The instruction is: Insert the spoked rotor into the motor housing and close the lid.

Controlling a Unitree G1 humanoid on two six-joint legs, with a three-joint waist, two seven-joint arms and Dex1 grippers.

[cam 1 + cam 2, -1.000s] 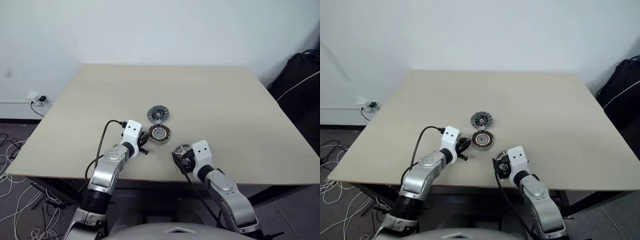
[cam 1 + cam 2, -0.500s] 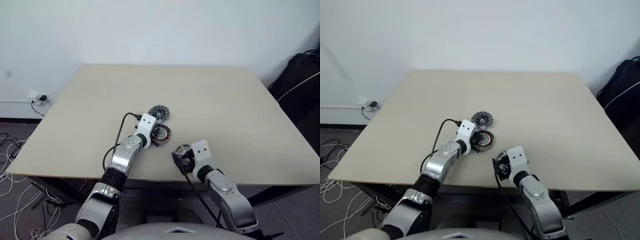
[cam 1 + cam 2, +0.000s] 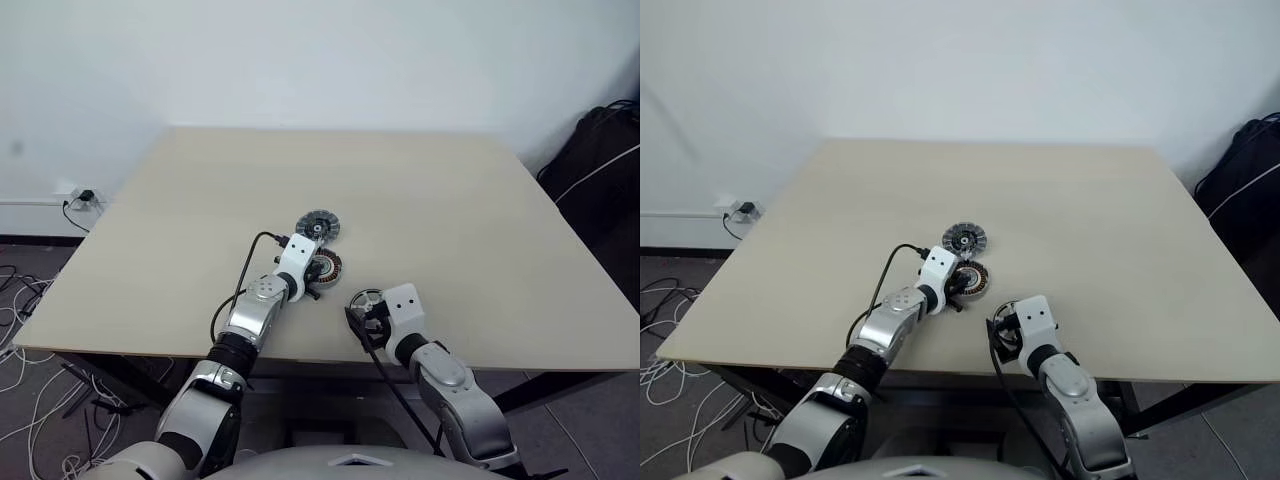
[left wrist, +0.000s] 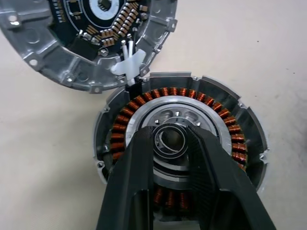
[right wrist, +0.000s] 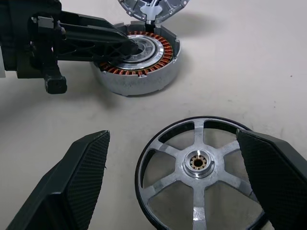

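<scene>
1. Clearly, the task is at its beginning. The left gripper [image 4: 173, 136] has its two black fingers nearly together, with a narrow gap between the tips. The tips stand at the silver centre of the motor housing [image 4: 230, 139]; whether they touch it or pinch anything there I cannot tell.

2. The right gripper [image 5: 180, 148] is spread wide. Its two matte, textured fingers [image 5: 79, 179] stand on either side of the spoked rotor [image 5: 204, 170], which lies flat on the table [image 3: 450, 200] between them, and they are not closed on it.

3. So the rotor is not yet inserted. It lies near the housing, on the side toward the robot. I judge that it must first be grasped, carried over and lowered onto the centre.

4. The lid [image 4: 72, 43] is off and lies just behind the housing, at its rim. Closing it is the last step, not yet started.

5. Materials: the housing is a low grey metal cylinder with a ring of copper-brown windings around a polished silver hub. The rotor is a thin dark rim with flat silver spokes and a small brass-coloured bore. The lid shows a cast grey rim with screw holes and a dark inner face with small components. The table is smooth and beige.
</scene>
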